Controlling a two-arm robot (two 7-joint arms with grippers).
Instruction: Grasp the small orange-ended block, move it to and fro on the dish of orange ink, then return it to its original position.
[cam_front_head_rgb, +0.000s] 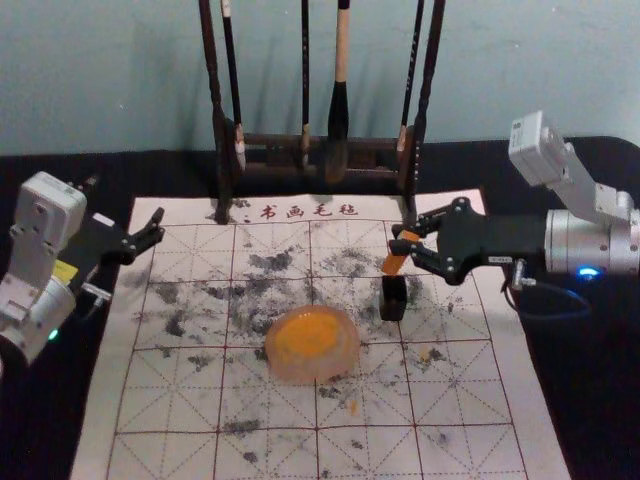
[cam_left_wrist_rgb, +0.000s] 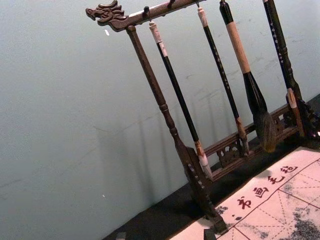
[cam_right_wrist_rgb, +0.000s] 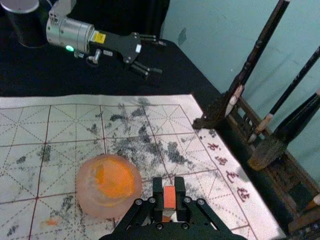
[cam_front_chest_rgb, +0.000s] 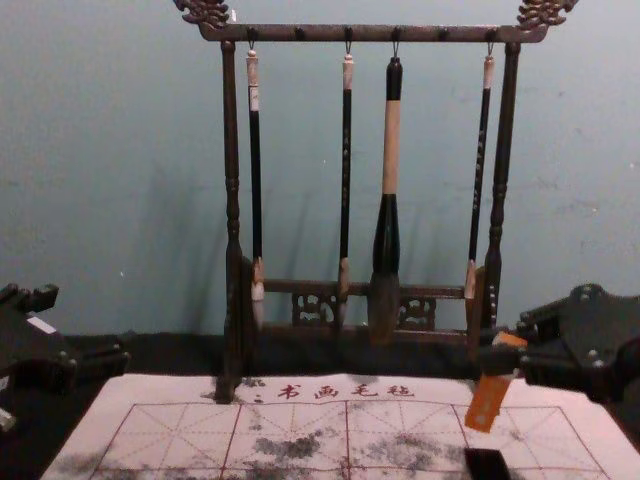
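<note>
The dish (cam_front_head_rgb: 313, 373), round and pinkish, with orange ink (cam_front_head_rgb: 308, 335) in its hollow, is set on a pale writing mat (cam_front_head_rgb: 165, 450) ruled with a red grid and marked with dark smudges; all places are given from this dish. To its right and farther back, the small orange-ended block (cam_front_head_rgb: 394, 265) is held off the mat by the right gripper (cam_front_head_rgb: 402, 241). The two fingers of this gripper are closed on the block's upper part, one on each side, as is confirmed in the right wrist view. The block is tilted, its lower end leaned toward the dish's side. Beneath the block, also right of the dish and a little behind it, a small black block (cam_front_head_rgb: 393, 299) is seen on the mat; in the chest view a gap is shown between the two. Well apart from the dish, to its left and farther back, the left gripper (cam_front_head_rgb: 154, 230) is held by the mat's left edge, with its fingers spread and nothing between them. Behind the dish, past the mat's printed red characters (cam_front_head_rgb: 308, 211), a dark wooden rack (cam_front_head_rgb: 270, 142) is stood upright, from which four brushes (cam_front_chest_rgb: 391, 145) are hung.
</note>
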